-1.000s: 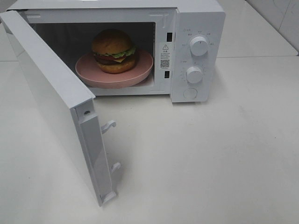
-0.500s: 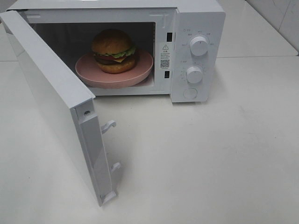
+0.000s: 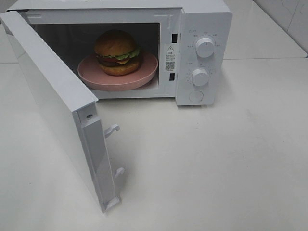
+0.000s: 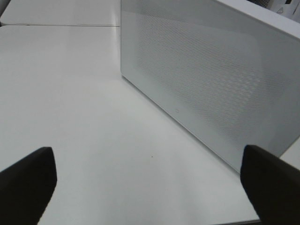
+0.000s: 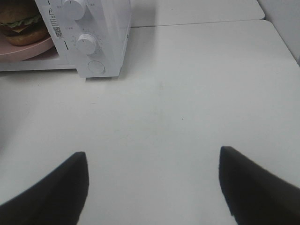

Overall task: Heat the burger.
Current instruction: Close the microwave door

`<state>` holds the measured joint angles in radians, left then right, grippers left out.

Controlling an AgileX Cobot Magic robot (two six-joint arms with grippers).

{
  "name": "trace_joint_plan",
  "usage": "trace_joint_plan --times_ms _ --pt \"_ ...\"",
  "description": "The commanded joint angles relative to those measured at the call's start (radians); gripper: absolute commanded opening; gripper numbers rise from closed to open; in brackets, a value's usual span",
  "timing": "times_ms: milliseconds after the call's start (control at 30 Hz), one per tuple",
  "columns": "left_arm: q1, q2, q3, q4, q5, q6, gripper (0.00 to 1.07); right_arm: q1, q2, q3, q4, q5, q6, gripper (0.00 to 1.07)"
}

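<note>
Two empty grippers face a white box-shaped microwave oven [image 3: 204, 19] on a pale, smooth tabletop [image 3: 216, 159]. The left gripper [image 4: 150, 187] has its fingers spread wide before the outer face of the oven's swung-open white door [image 3: 53, 96]; the right gripper [image 5: 154, 187] is likewise spread, over the open tabletop to the right of the oven. Inside the oven sits the burger [image 3: 117, 53] — glossy brown bun, lettuce, cheese, dark patty — on a round pink plate [image 3: 147, 72].

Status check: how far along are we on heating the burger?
Done: the burger sits on the pink plate inside the microwave. In hand: nothing; the left end effector, facing the door, and the right end effector, over the table, are both open and empty. Left: shut the open door and set the knobs.
</note>
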<state>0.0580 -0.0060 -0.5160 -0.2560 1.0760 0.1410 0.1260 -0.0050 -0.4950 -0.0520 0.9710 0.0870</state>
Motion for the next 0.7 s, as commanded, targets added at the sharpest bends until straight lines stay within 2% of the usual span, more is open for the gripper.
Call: trace_joint_plan --times_ms 33,200,300,367,400,433,467,500,533,567,600,633,667,700 --pt "-0.002 0.005 -0.016 -0.049 -0.036 -0.013 1.00 -0.003 -0.025 0.000 0.003 -0.010 0.002 0.74" --pt "-0.002 0.035 -0.032 -0.050 -0.113 -0.049 0.98 -0.003 -0.025 0.000 0.003 -0.010 0.002 0.74" --pt "-0.002 0.062 -0.032 -0.050 -0.188 -0.066 0.91 -0.003 -0.025 0.000 0.003 -0.010 0.003 0.75" --pt "-0.002 0.114 -0.032 -0.046 -0.266 -0.067 0.77 -0.003 -0.025 0.000 0.003 -0.010 0.003 0.75" --pt "-0.002 0.114 -0.032 -0.046 -0.266 -0.067 0.77 -0.003 -0.025 0.000 0.003 -0.010 0.003 0.75" --pt "-0.002 0.130 -0.032 -0.046 -0.283 -0.067 0.72 -0.003 -0.025 0.000 0.003 -0.010 0.003 0.75" --pt "-0.002 0.166 -0.032 -0.042 -0.310 -0.067 0.62 -0.003 -0.025 0.000 0.003 -0.010 0.003 0.75" --pt "-0.002 0.166 -0.032 -0.042 -0.310 -0.067 0.62 -0.003 -0.025 0.000 0.003 -0.010 0.003 0.75" --pt "-0.002 0.182 -0.032 -0.041 -0.318 -0.067 0.56 -0.003 -0.025 0.000 0.003 -0.010 0.003 0.75" --pt "-0.002 0.223 -0.032 -0.034 -0.337 -0.067 0.42 -0.003 -0.025 0.000 0.003 -0.010 0.003 0.75" --pt "-0.002 0.223 -0.032 -0.034 -0.337 -0.067 0.42 -0.003 -0.025 0.000 0.003 -0.010 0.003 0.75" --pt "-0.002 0.241 -0.032 -0.033 -0.345 -0.067 0.36 -0.003 -0.025 0.000 0.003 -0.010 0.003 0.75" --pt "-0.002 0.241 -0.032 -0.033 -0.345 -0.067 0.36 -0.003 -0.025 0.000 0.003 -0.010 0.003 0.75" --pt "-0.002 0.288 -0.030 -0.031 -0.369 -0.067 0.18 -0.003 -0.025 0.000 0.003 -0.010 0.003 0.75"
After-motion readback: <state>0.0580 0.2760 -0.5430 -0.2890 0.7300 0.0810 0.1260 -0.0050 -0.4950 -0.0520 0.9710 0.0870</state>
